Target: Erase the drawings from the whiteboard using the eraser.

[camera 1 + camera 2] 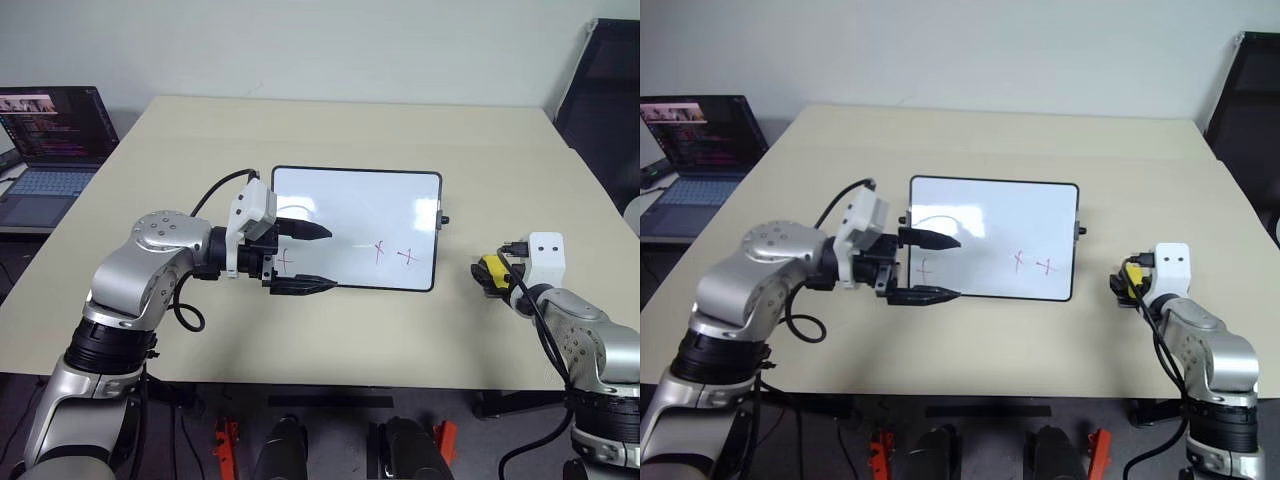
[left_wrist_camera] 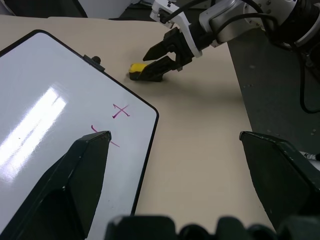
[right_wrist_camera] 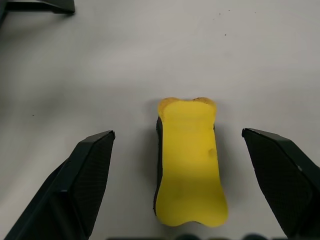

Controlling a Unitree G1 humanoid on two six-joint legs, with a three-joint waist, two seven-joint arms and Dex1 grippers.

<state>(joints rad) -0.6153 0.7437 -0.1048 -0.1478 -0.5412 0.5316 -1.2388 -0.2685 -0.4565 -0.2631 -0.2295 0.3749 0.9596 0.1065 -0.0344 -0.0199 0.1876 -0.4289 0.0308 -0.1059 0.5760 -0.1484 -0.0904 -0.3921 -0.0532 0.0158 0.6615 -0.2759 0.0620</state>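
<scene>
The whiteboard (image 1: 370, 200) lies flat mid-table. Its drawings are red marks: two small crosses (image 1: 379, 250) (image 1: 406, 257) near the front right corner and one scribble (image 1: 286, 262) near the front left. My left gripper (image 1: 330, 258) hovers open over the board's front left part, pointing right, with the left scribble between its fingers. The eraser (image 3: 189, 165), a yellow block with a dark underside, lies on the table to the right of the board. My right gripper (image 3: 177, 134) stands open astride it, with a finger on each side and a gap between each finger and the block.
An open laptop (image 1: 50, 140) sits on a side desk at the far left. A black chair (image 1: 605, 90) stands past the table's right edge. The beige table (image 1: 200, 130) stretches behind and around the board.
</scene>
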